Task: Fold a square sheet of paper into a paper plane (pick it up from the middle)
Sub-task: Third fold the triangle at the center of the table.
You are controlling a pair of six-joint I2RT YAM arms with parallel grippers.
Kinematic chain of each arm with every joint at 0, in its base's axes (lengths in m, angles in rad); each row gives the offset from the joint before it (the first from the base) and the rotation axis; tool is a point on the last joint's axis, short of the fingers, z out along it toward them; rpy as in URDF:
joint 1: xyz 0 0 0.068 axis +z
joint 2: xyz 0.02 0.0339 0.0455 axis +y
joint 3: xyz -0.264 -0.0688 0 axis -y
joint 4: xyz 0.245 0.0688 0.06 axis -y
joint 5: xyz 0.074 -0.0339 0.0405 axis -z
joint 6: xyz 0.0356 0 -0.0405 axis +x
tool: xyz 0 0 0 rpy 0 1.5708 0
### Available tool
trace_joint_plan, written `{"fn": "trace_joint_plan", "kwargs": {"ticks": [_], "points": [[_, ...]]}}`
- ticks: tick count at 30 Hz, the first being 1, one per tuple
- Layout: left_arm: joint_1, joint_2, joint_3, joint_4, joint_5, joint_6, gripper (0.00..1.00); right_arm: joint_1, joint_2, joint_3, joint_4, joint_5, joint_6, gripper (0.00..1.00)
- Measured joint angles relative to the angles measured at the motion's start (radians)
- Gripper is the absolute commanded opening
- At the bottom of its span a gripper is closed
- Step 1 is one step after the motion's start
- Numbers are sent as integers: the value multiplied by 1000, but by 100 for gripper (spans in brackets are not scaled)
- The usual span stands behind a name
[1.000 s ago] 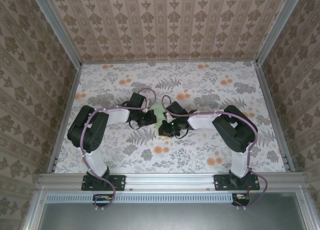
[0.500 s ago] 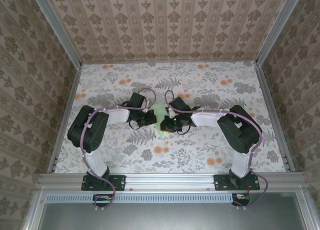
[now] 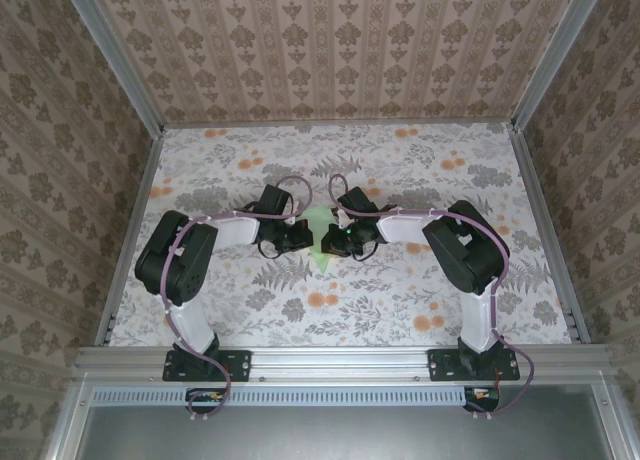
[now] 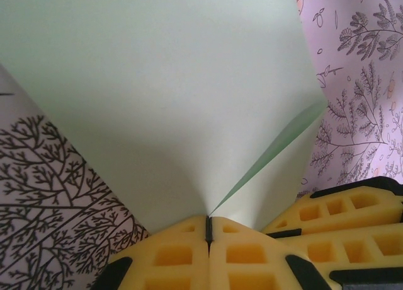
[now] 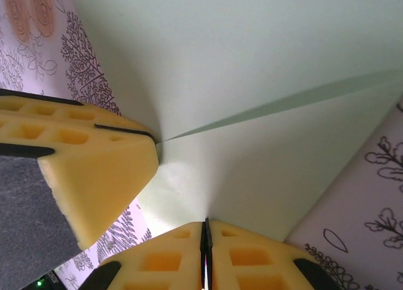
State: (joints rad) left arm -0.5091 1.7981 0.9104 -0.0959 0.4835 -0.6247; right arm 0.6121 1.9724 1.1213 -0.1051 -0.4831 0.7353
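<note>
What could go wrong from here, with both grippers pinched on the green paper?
1. The left gripper and right gripper both clamp the thin pale green paper close together; pulling apart could tear it.
2. Their yellow fingers sit very near each other, so a small move may make them collide.
3. The paper bows with a loose flap, so a crease could set crooked.

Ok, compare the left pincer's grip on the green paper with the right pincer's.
The left pincer holds the paper from its left side, the right pincer from its right. The paper's fold edge starts at the left pincer's fingertips; the right pincer pinches a smooth part beside it. Both are shut on the same sheet.
</note>
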Motion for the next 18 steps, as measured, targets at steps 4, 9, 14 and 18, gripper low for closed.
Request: {"fn": "trace_joint_plan", "kwargs": {"ticks": [4, 9, 14, 18], "points": [[0, -37, -1, -43, -47, -4, 29, 1, 4, -1, 13, 0, 2, 13], [3, -124, -41, -58, -101, -23, 30, 1, 4, -4, 21, 0, 24, 12], [-13, -197, -122, -45, -109, -71, 17, 2, -1, -32, 67, 0, 80, 12], [-50, -236, -187, 1, -87, -121, 11, 3, -12, -68, 127, 0, 138, 12]]}}
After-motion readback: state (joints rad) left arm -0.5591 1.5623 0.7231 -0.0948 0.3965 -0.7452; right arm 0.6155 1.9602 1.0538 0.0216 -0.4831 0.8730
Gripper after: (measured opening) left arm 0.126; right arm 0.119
